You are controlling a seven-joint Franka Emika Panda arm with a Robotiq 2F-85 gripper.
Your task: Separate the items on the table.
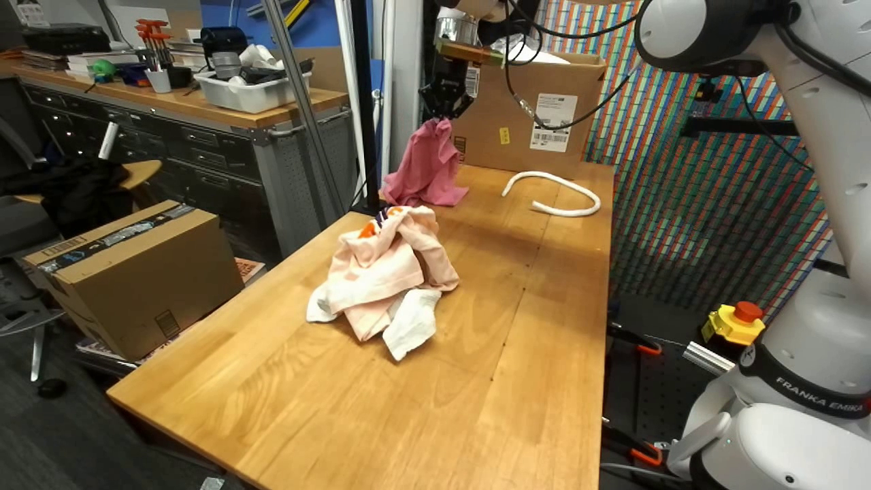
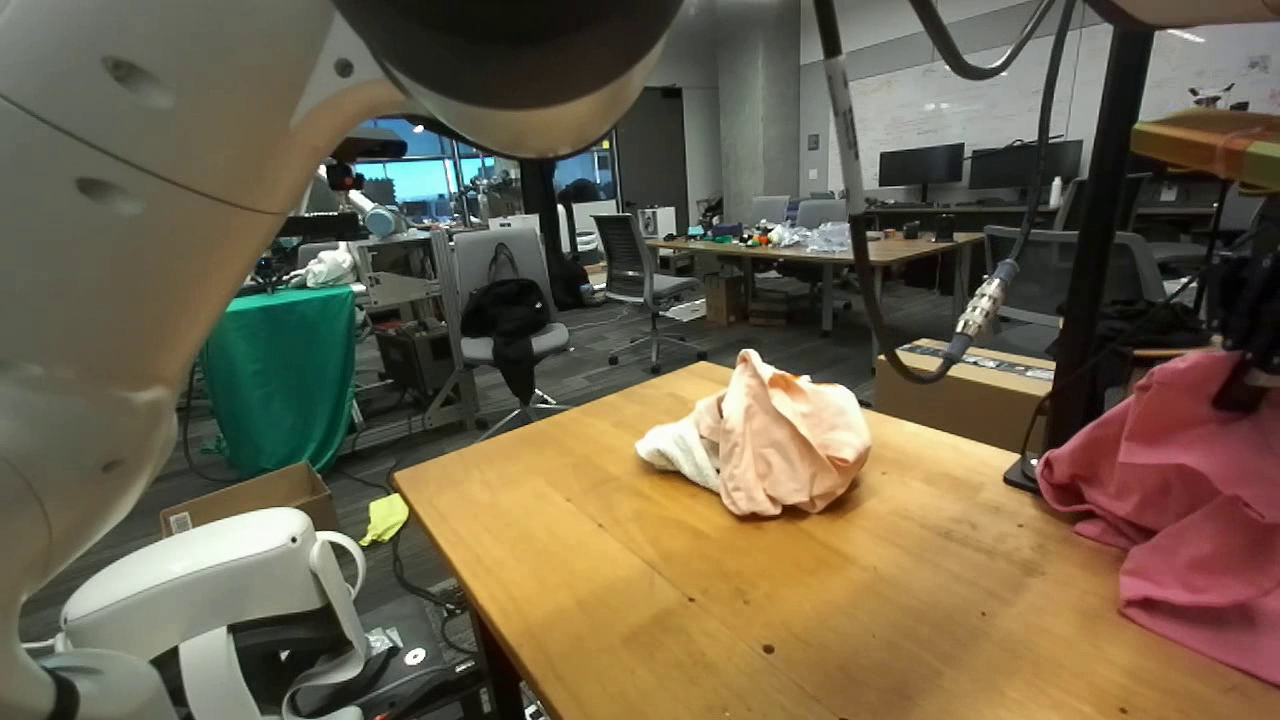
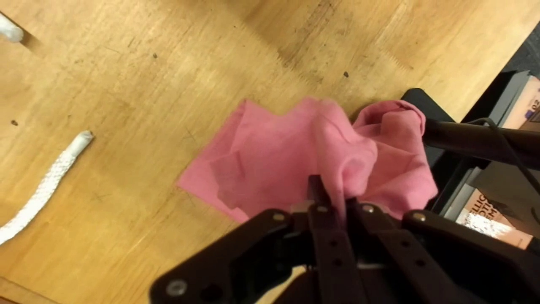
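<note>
- The gripper [image 1: 444, 117] pinches the pink cloth [image 1: 423, 170], which droops beneath it.
- Just beside, a black post [image 2: 1097, 220]: I'd lower clear of it before releasing.
- Well apart from the gripper, peach cloth [image 1: 371, 280] partly covers white cloth [image 1: 413, 325]; respect that gap.

Pink cloth [image 1: 425, 163] hanging gathered, peach cloth [image 1: 374, 275] crumpled over white cloth [image 1: 414, 323], wooden table [image 1: 435, 422] beneath

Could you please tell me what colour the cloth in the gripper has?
The cloth in the gripper is pink; the wrist view shows it best.
</note>
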